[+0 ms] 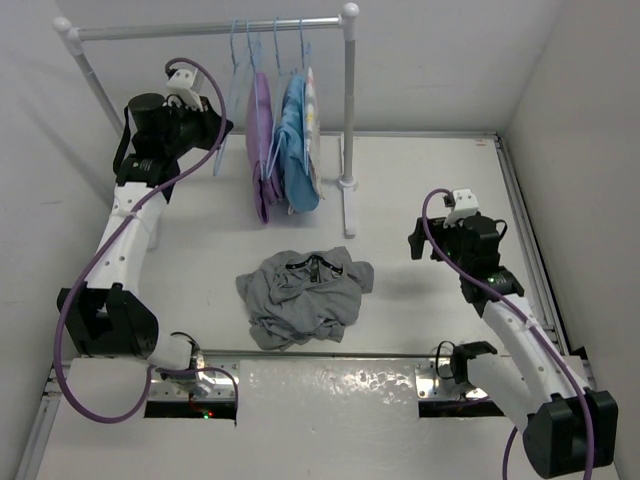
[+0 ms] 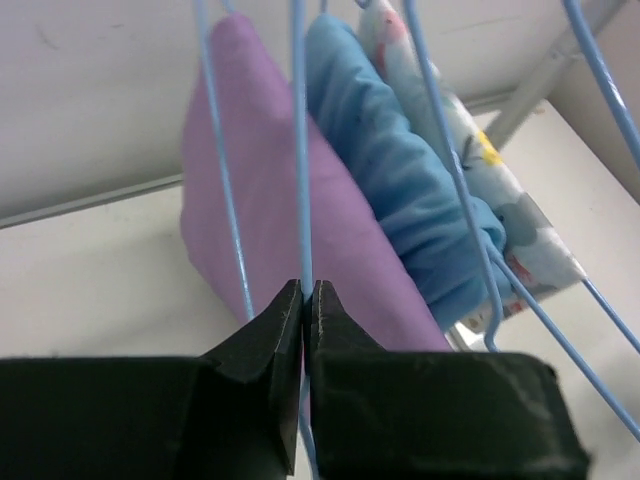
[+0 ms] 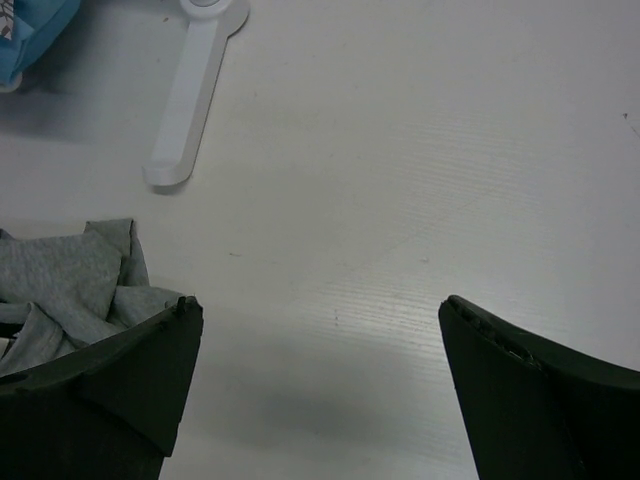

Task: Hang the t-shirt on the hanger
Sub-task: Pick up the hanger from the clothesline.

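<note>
Hanger point(image 2: 301, 170) retrieval, by the look of it. Left jaws clamped shut on one thin wire of that light-blue frame, up by the rail point(image 1: 200, 28), just beside the purple garment point(image 2: 265, 180), with the blue garment point(image 2: 400, 200) and the patterned white garment point(image 2: 505, 200) hanging beyond. Hook seemingly hung on the rail, though too fine to confirm from above.

Right jaws spread wide and empty, hovering over bare table point(image 3: 420, 150) just right of the grey t-shirt point(image 1: 303, 295). T-shirt crumpled in a heap mid-table, in front of the rack, well apart from the hanger and touched by neither arm. Nothing threaded; task judged barely begun.

Next, probably: lift to unhook from the rail without dragging the neighbouring hangers along, then carry down toward the heap. Firm pinch called for, thin wire being likely to swivel between flat pads. After that, work for the right side: finding the collar in the crumple and opening it for a hanger shoulder.
</note>
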You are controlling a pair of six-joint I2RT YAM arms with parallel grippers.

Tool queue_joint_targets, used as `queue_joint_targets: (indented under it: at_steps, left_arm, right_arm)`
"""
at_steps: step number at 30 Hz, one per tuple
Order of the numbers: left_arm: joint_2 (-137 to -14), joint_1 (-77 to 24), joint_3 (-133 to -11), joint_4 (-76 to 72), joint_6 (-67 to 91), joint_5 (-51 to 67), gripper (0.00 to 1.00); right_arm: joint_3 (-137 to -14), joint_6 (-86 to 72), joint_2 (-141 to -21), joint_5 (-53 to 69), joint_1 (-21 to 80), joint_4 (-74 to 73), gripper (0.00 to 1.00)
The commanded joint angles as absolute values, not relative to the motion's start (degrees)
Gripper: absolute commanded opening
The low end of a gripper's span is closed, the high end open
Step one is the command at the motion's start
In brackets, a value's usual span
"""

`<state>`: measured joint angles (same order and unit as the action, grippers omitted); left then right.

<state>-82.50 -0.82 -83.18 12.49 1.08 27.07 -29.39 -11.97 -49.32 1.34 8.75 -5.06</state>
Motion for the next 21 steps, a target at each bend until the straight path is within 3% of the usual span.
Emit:
queue_joint_targets:
  at_steps: [1,10,21]
  left_arm:
    - [-79.72,-1.14,-83.06,8.62,4.22,21.37,0.00]
    - [-74.71,-1.14,-84.73,8.87,3.69,8.01,0.00]
    - [-63.46,-1.14,-78.67,13.00,-2.26,6.33,0.00]
  right_arm:
    - [-30.67,-11.43,-48.25,0.88,8.88,-4.74,0.98]
    - [-32.69,-11.43,-47.46,2.63,8.96,-7.64,0.95]
    - [-41.29,-12.22,-44.91,8.35,15.44,-12.38,0.88]
